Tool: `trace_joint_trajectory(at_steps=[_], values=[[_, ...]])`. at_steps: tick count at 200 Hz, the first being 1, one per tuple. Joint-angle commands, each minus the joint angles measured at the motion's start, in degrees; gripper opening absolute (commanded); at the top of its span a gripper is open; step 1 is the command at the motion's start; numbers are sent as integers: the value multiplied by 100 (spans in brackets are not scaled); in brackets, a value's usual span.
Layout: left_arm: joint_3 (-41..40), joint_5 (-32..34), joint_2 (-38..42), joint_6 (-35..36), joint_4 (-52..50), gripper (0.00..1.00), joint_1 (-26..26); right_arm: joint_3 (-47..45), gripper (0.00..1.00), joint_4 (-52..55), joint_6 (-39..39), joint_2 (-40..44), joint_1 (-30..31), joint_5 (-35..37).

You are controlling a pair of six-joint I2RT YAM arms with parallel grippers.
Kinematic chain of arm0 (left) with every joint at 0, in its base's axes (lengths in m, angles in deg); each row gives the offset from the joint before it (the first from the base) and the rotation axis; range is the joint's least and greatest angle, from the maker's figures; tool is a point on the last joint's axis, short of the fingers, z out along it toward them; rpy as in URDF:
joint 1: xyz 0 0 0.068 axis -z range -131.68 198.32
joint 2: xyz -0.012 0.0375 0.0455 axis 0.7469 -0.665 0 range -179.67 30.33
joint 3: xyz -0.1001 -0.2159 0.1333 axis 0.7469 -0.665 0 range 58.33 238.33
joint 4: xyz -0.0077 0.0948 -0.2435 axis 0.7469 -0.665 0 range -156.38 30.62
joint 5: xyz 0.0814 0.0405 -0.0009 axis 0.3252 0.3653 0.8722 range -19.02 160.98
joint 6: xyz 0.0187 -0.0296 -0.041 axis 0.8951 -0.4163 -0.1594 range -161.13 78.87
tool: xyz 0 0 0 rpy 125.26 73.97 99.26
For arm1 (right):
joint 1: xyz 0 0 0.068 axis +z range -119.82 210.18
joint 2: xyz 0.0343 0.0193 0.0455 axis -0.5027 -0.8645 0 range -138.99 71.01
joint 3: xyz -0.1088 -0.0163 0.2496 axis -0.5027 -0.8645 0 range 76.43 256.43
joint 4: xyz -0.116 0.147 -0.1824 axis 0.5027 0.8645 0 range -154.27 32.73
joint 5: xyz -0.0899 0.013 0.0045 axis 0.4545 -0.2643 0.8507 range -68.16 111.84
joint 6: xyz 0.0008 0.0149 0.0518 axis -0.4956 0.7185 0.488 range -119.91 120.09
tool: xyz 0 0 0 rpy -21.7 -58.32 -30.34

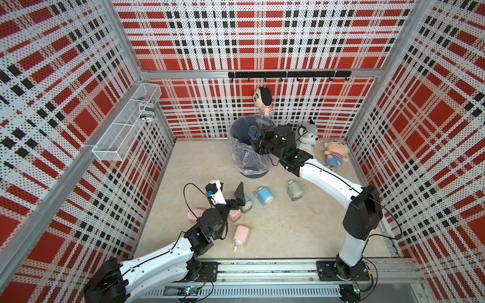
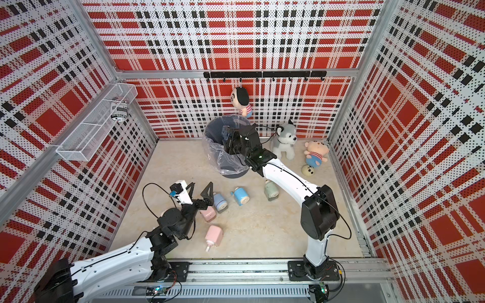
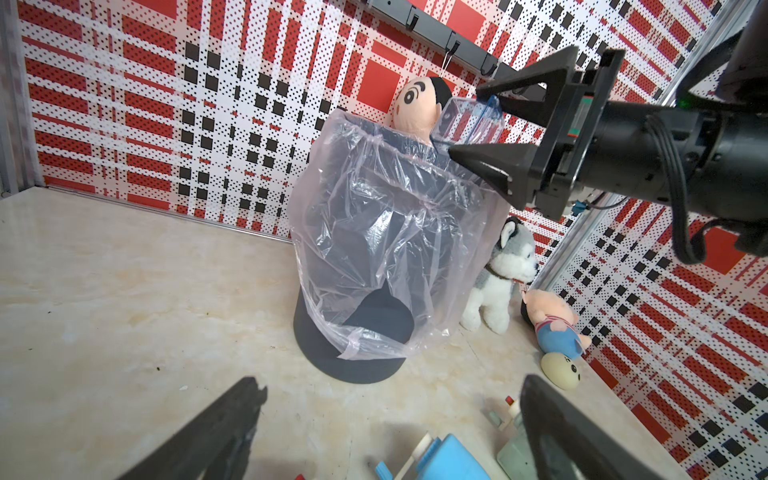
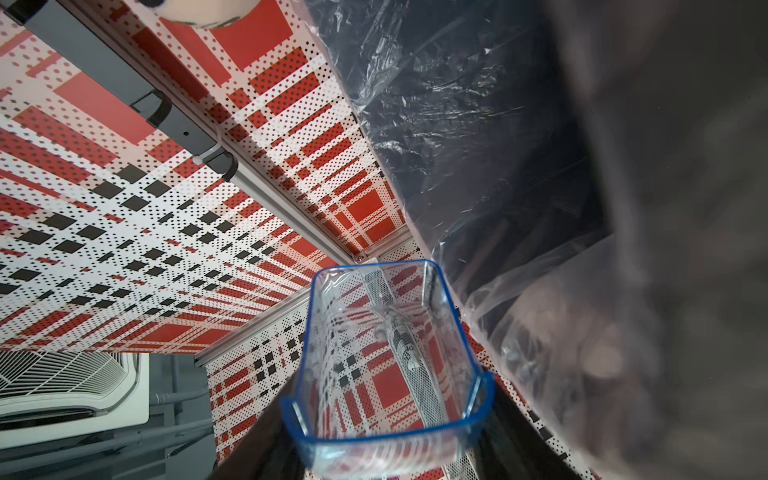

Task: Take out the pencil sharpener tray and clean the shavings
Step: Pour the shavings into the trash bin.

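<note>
A grey bin [image 1: 237, 131] lined with clear plastic stands at the bench's [image 1: 288, 230] far edge. Over its rim, the right claw [image 3: 464, 120] clenches the clear, blue-edged sharpener tray [image 4: 386, 365]. The left claw [image 1: 230, 190] hangs released near the pencil sharpeners [image 1: 263, 195]. A can [image 1: 147, 110] in the wall basket [image 1: 115, 147] reads "SUBSCRI".

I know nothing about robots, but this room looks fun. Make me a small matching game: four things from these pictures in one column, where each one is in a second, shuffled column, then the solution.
Things
1. clear plastic tray with a blue rim
2. black-haired plush doll
3. grey-and-white husky plush
4. black-and-white printed can

Places
A. inside the white wire shelf on the side wall
B. standing on the floor beside the bag-lined dark bin
C. pinched in the right gripper, above the bin
D. hanging from the black hook rail

Pairs: 1-C, 2-D, 3-B, 4-A
</note>
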Motion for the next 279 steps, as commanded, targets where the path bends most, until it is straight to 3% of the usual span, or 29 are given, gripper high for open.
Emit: trace_joint_trajectory(at_steps=[1, 46, 72, 124, 147, 181, 228, 279], values=[[-34, -67, 25, 59, 133, 98, 32, 159, 44, 145, 325, 27, 25, 73], [-10, -76, -54, 64, 142, 98, 26, -439, 44, -217, 462, 5, -1, -48], [1, -143, -59, 40, 142, 98, 27, -371, 44, -91, 141, 112, -1, 11], [40, -491, 212, -49, 92, 98, 89, 213, 46, 1228, -2127, 531, -36, 276], [126, -675, 237, -81, 30, 98, 165, 32, 46, 1620, -3282, 875, -43, 492], [323, -972, 50, -64, -85, 98, 210, -924, 47, 1808, -5055, 1787, -45, 1193], [785, -1509, -601, -26, -390, 98, 165, -2982, 47, 1307, -6984, 3370, 16, 1882], [1115, -3194, -1597, -745, -473, 98, -695, -5117, 48, 415, -8339, 4511, 50, 1596]])
